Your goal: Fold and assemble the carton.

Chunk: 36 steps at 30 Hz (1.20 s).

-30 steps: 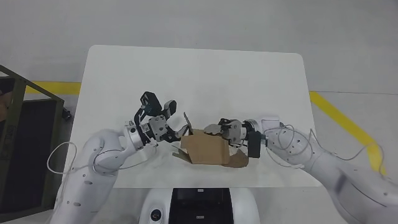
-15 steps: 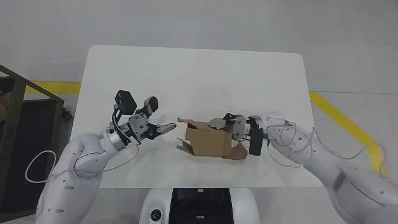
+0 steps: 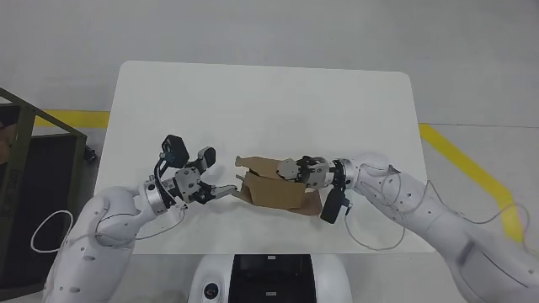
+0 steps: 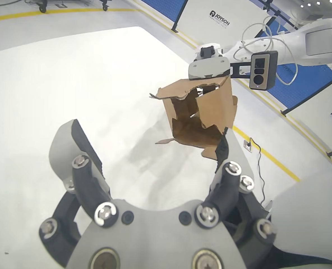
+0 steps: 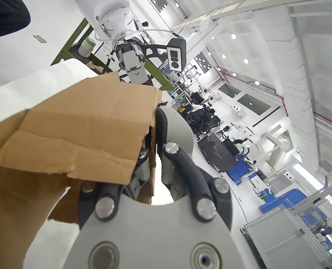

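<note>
The brown carton (image 3: 274, 187) is partly folded, with loose flaps, near the table's front edge. My right gripper (image 3: 298, 171) is shut on the carton's upper wall from the right side. In the right wrist view one finger (image 5: 168, 132) presses outside the cardboard (image 5: 82, 132) and the other sits inside. My left gripper (image 3: 217, 177) stands open just left of the carton, apart from it. In the left wrist view its fingers (image 4: 82, 144) spread wide before the carton's open end (image 4: 199, 113), and the right gripper (image 4: 209, 67) holds the top edge behind.
The white table (image 3: 261, 109) stretches bare behind the carton. A dark green rack (image 3: 34, 168) stands off the table's left side. Yellow floor tape (image 3: 463, 160) runs past on the right.
My left gripper has drawn back a little to the left, staying open. The right gripper has turned and shifted the carton slightly away from the front edge.
</note>
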Each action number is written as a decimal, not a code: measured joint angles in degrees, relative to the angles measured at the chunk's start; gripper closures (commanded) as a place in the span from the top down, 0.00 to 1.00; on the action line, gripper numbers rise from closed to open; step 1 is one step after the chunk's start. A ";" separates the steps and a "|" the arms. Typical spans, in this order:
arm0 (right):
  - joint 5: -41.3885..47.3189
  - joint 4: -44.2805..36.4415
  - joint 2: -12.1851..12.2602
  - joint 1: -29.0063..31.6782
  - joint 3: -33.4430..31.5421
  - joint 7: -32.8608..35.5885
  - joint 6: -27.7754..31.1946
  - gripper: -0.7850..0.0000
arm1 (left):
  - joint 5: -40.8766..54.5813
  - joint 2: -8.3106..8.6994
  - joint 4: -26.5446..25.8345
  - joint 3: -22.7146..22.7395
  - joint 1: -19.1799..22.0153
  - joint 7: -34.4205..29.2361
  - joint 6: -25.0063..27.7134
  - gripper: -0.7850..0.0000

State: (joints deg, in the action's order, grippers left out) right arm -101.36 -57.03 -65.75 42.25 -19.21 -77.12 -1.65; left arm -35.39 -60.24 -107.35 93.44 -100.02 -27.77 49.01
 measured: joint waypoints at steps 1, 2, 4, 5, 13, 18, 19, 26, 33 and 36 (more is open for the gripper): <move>-0.17 -0.34 0.21 0.24 -0.40 0.12 0.25 0.00 | 1.94 0.22 0.85 0.05 0.44 -1.43 0.95 1.00; -0.35 -0.65 0.42 0.48 -0.78 0.23 0.52 0.00 | 3.92 0.47 1.57 0.18 1.00 -3.00 1.98 1.00; -0.83 -1.33 0.83 0.99 -1.61 0.50 1.10 0.00 | 7.88 1.06 2.70 0.60 2.45 -6.44 4.25 1.00; -1.01 -1.60 0.97 1.21 -1.95 0.62 1.34 0.00 | 9.16 1.30 3.06 0.79 2.96 -7.68 4.97 1.00; -4.11 -3.87 1.88 2.95 -4.70 3.30 0.24 0.00 | 6.64 1.87 2.65 3.52 4.58 -9.10 4.57 1.00; -6.85 -6.30 2.28 4.40 -5.97 5.94 -1.17 0.00 | 6.73 1.86 2.58 3.25 4.54 -8.99 4.35 1.00; -7.09 -6.61 2.33 4.57 -6.20 6.11 -0.97 0.00 | 6.88 1.85 2.54 2.66 4.53 -8.97 4.03 1.00; -7.13 -7.41 2.73 5.53 -8.36 5.31 1.13 0.00 | 11.44 2.20 5.79 -4.36 9.48 -14.30 0.65 1.00; -8.05 -7.88 2.67 6.37 -9.60 4.96 2.68 0.00 | 9.45 2.02 6.98 -8.58 13.79 -13.42 -4.59 1.00; -8.69 -7.80 2.43 6.44 -9.83 5.72 3.10 0.00 | 9.12 1.97 7.94 -10.30 15.49 -13.52 -5.16 1.00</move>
State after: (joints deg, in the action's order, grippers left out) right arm -110.05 -64.84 -63.31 48.68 -29.05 -71.40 1.45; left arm -26.27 -58.28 -99.41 83.13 -84.52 -41.28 43.85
